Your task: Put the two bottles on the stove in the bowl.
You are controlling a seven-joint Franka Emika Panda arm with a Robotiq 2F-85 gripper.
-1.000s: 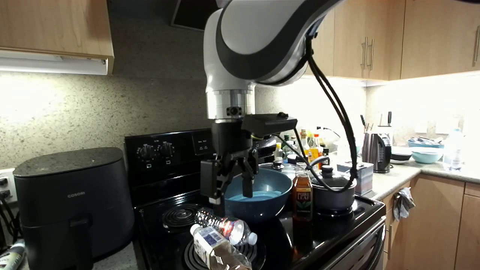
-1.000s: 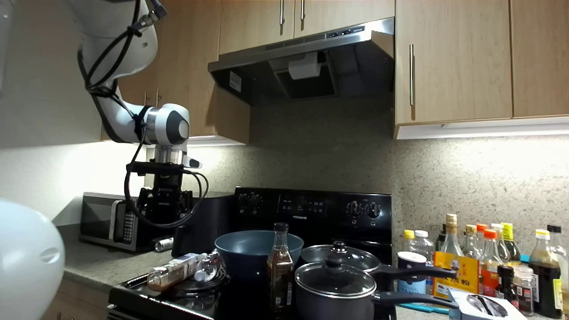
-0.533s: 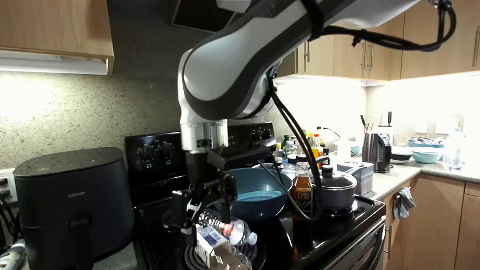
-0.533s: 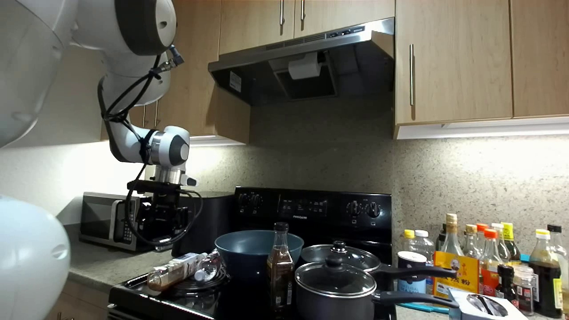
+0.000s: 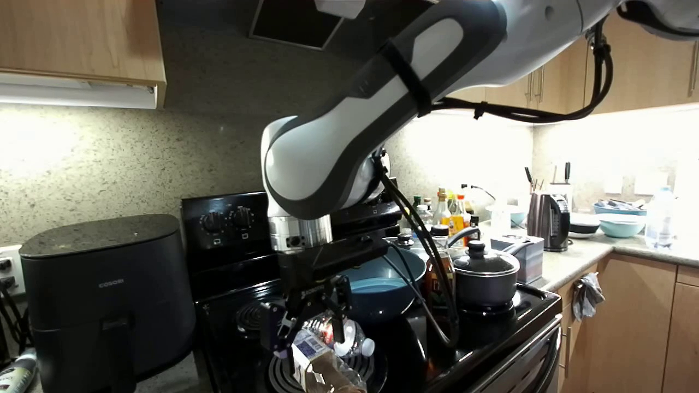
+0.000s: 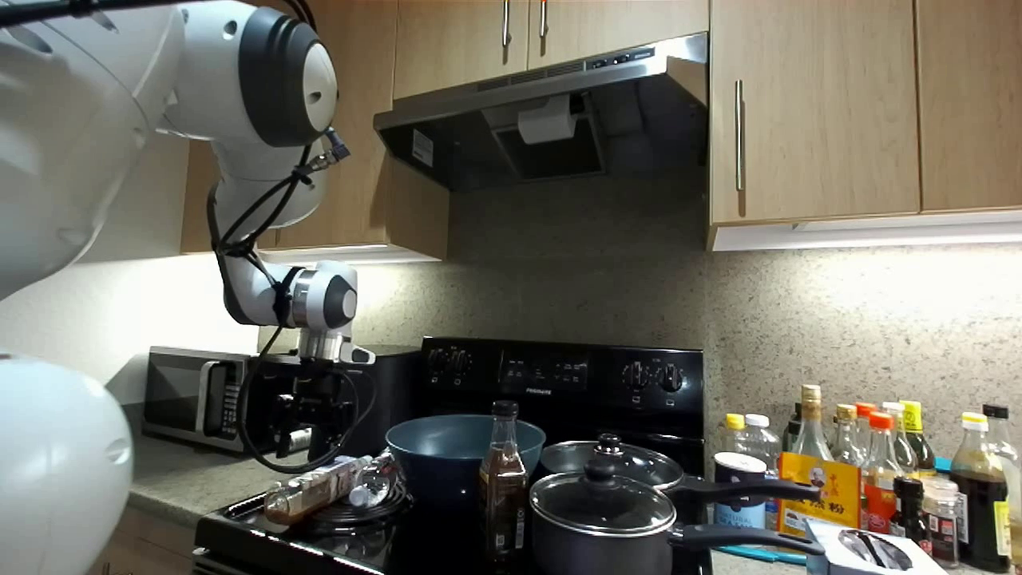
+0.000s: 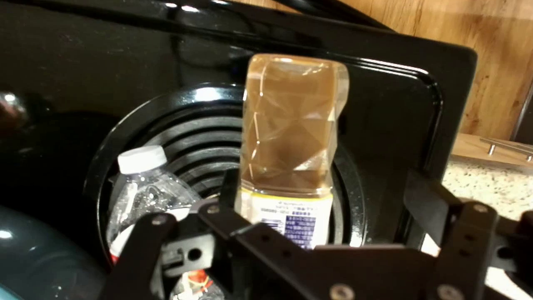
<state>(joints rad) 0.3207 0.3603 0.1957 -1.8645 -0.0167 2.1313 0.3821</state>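
In wrist view the black two-finger pincer [image 7: 322, 187] is spread wide; in its gap appears the see-through brownish bottle [image 7: 291, 137] w/ white label, but if they touch, I cannot tell. This bottle lies across the round black coil burner [image 7: 210, 137] of the glossy black stove [image 7: 387, 116]. At approx. 8 o'c. from it lies the clear plastic bottle [image 7: 152, 196] w/ white cap and red-white label. In an exterior view the deep blue round bowl [image 5: 379, 305] sits at approx. 1 o'c. from both bottles; the amber bottle [image 5: 435, 286] w/ black cap stands upright at bowl's 3 o'c.
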